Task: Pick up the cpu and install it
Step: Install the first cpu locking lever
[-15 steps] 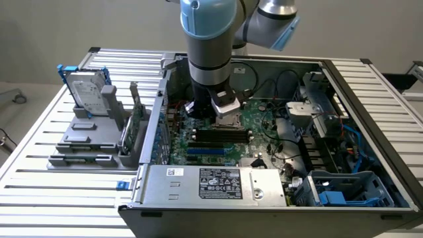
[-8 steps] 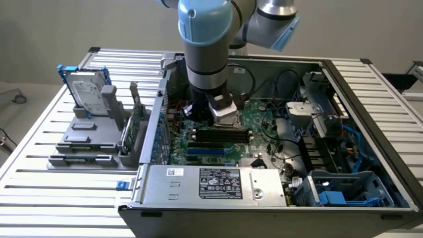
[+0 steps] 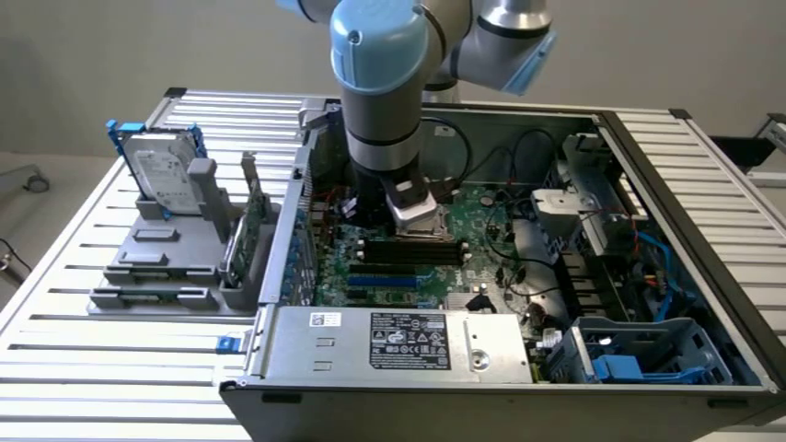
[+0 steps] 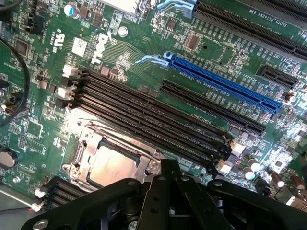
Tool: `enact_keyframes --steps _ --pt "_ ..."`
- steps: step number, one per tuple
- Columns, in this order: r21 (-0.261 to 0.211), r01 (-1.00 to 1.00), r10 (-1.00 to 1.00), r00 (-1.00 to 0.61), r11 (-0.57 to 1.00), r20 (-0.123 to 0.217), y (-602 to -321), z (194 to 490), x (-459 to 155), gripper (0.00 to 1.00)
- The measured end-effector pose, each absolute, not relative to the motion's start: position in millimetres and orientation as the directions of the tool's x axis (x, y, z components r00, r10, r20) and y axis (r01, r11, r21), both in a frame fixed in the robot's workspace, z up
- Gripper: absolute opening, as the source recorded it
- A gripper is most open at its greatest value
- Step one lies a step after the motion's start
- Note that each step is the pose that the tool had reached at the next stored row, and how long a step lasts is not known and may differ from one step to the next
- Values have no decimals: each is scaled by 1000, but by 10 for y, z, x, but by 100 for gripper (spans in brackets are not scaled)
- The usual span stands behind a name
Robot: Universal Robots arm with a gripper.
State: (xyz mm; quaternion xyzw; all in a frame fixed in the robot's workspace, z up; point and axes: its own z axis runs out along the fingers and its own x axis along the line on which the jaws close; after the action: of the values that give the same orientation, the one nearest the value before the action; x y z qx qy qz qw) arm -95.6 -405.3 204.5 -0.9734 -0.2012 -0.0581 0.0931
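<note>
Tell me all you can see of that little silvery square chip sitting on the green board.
The cpu is a thin, flat square with a pale, brushed-metal top that catches the light. It lies level inside the socket, whose shiny metal frame surrounds its edges on the green motherboard, beside the black memory slots. The gripper hangs just above one corner; whether it touches the chip cannot be told.

Robotics lab/workshop: open PC case (image 3: 491, 368) on slatted alu. bench (image 3: 74, 368), UR arm (image 3: 387, 83).
</note>
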Motion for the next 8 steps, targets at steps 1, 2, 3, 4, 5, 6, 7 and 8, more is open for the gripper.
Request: enact_keyframes --steps 1,2,3,4,5,6,7,8 --pt "-158 403 381 912 -902 151 -4051 2038 -959 11" --pt "-158 402 381 912 -902 150 -4049 2031 -962 11" --pt "-158 402 381 912 -902 150 -4047 2025 -965 11" --pt "-158 402 381 912 -902 150 -4046 2019 -968 11" --pt "-157 402 381 912 -902 150 -4044 2014 -970 11" --pt "-157 402 381 912 -902 150 -4043 2008 -972 11" --pt "-157 402 381 912 -902 150 -4041 2003 -974 11" --pt "-156 402 381 913 -902 150 -4038 1998 -975 11"
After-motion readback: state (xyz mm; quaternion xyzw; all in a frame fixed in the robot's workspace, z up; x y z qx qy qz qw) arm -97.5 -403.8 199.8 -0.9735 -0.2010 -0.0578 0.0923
